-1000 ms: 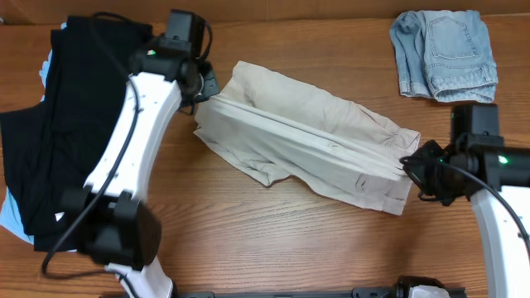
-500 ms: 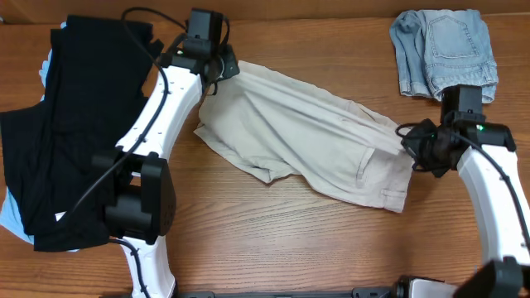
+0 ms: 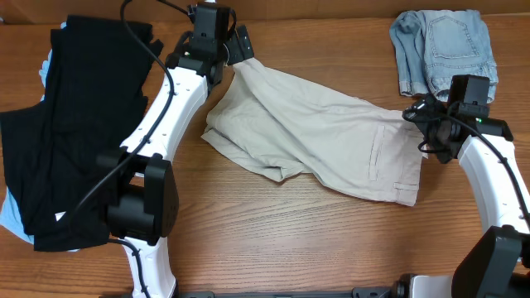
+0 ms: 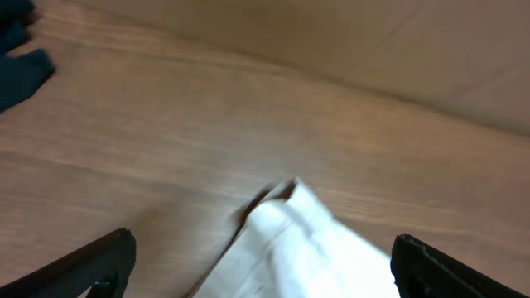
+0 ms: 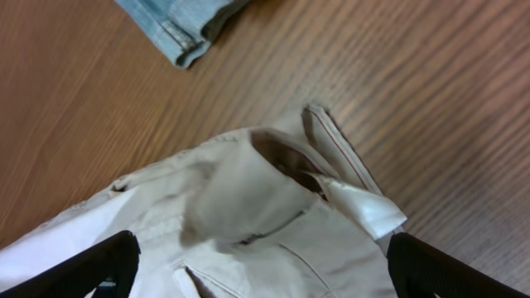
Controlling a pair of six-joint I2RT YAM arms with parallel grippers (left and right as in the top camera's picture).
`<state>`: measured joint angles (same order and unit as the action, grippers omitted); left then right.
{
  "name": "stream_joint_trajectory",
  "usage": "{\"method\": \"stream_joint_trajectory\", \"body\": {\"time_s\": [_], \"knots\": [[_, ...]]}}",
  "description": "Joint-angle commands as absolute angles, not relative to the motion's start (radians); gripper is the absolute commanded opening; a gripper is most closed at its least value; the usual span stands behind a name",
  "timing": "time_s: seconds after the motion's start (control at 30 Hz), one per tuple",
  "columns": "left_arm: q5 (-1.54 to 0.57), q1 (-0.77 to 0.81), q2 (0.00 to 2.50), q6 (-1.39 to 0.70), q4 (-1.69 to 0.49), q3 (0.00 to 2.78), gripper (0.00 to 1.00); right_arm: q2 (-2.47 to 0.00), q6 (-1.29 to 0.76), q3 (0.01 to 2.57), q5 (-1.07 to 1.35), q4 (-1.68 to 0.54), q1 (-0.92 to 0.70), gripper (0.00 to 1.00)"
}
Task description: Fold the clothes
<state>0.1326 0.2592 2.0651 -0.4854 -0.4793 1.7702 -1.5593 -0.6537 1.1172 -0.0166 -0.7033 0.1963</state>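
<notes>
The clothes are in three places. Pale beige shorts (image 3: 323, 141) lie spread across the middle of the table. A black pile (image 3: 74, 124) sits at the left, and folded denim shorts (image 3: 443, 50) at the far right. My left gripper (image 3: 240, 51) hovers open over the beige shorts' far left corner (image 4: 290, 240), which lies loose between the wide-apart fingers (image 4: 99, 265). My right gripper (image 3: 419, 124) stands open over the shorts' right end (image 5: 273, 207), where a turned-over edge shows between its fingers (image 5: 447, 269), touching neither.
A pale blue cloth (image 3: 10, 217) peeks out under the black pile. A denim hem (image 5: 178, 29) lies just beyond the right gripper. A cardboard-coloured wall (image 4: 373, 41) rises behind the table's far edge.
Both grippers carried the beige shorts' upper layer toward the far edge, closing the fold, then opened and let go. The shorts now lie flatter.
</notes>
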Motion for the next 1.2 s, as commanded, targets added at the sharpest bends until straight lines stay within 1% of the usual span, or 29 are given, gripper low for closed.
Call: {"method": "stream_joint_trajectory", "body": {"time_s": [0.0, 0.07, 0.17, 0.23, 0.27, 0.33, 0.4, 0.43, 0.5, 0.57, 0.6, 0.63, 0.7, 0.73, 0.8, 0.87, 0.9, 1.03, 1.17], "knots": [[0.163, 0.247, 2.076, -0.404, -0.555, 1.813, 1.0, -1.553, -0.636, 1.151, -0.027, -0.751, 0.2, 1.0], [0.162, 0.245, 2.075, -0.336, -0.687, 1.845, 1.0, -1.547, -0.607, 1.192, -0.005, -0.847, 0.2, 1.0], [0.137, 0.244, 2.076, -0.27, -0.78, 1.847, 1.0, -1.536, -0.54, 1.237, 0.053, -0.934, 0.199, 1.0], [0.104, 0.244, 2.085, -0.208, -0.815, 1.847, 1.0, -1.533, -0.5, 1.258, 0.081, -0.97, 0.199, 1.0], [0.055, 0.244, 2.099, -0.146, -0.837, 1.847, 1.0, -1.533, -0.467, 1.267, 0.1, -0.993, 0.199, 1.0], [0.006, 0.244, 2.125, -0.078, -0.865, 1.847, 0.98, -1.534, -0.463, 1.266, 0.099, -1.026, 0.199, 1.0], [0.007, 0.245, 2.154, -0.073, -0.884, 1.847, 0.97, -1.534, -0.463, 1.266, 0.099, -1.041, 0.198, 1.0], [0.006, 0.245, 2.168, -0.074, -0.892, 1.847, 0.94, -1.534, -0.463, 1.266, 0.098, -1.044, 0.198, 1.0], [0.001, 0.245, 2.196, -0.075, -0.914, 1.847, 0.88, -1.534, -0.463, 1.266, 0.094, -1.046, 0.199, 1.0], [-0.006, 0.245, 2.22, -0.075, -0.937, 1.847, 0.77, -1.534, -0.464, 1.266, 0.091, -1.044, 0.198, 1.0], [-0.01, 0.246, 2.233, -0.075, -0.949, 1.847, 0.66, -1.534, -0.464, 1.266, 0.091, -1.042, 0.198, 1.0], [-0.011, 0.247, 2.245, -0.075, -0.963, 1.847, 0.54, -1.534, -0.464, 1.266, 0.091, -1.04, 0.198, 1.0], [-0.011, 0.25, 2.267, -0.074, -0.985, 1.847, 0.35, -1.534, -0.465, 1.266, 0.091, -1.037, 0.198, 1.0], [-0.012, 0.25, 2.273, -0.074, -0.994, 1.847, 0.28, -1.534, -0.467, 1.266, 0.091, -1.037, 0.198, 1.0], [-0.011, 0.25, 2.289, -0.074, -1.009, 1.847, 0.17, -1.534, -0.467, 1.266, 0.091, -1.037, 0.198, 1.0], [-0.009, 0.25, 2.303, -0.075, -1.022, 1.847, 0.1, -1.534, -0.467, 1.266, 0.091, -1.039, 0.198, 1.0], [-0.008, 0.249, 2.309, -0.078, -1.03, 1.847, 0.09, -1.534, -0.467, 1.266, 0.091, -1.039, 0.198, 1.0], [0.088, 0.237, 2.337, -0.184, -1.113, 1.841, 0.09, -1.534, -0.467, 1.266, 0.092, -1.038, 0.197, 1.0], [0.14, 0.205, 2.339, -0.28, -1.163, 1.799, 0.1, -1.534, -0.467, 1.266, 0.093, -1.03, 0.197, 1.0]]}}
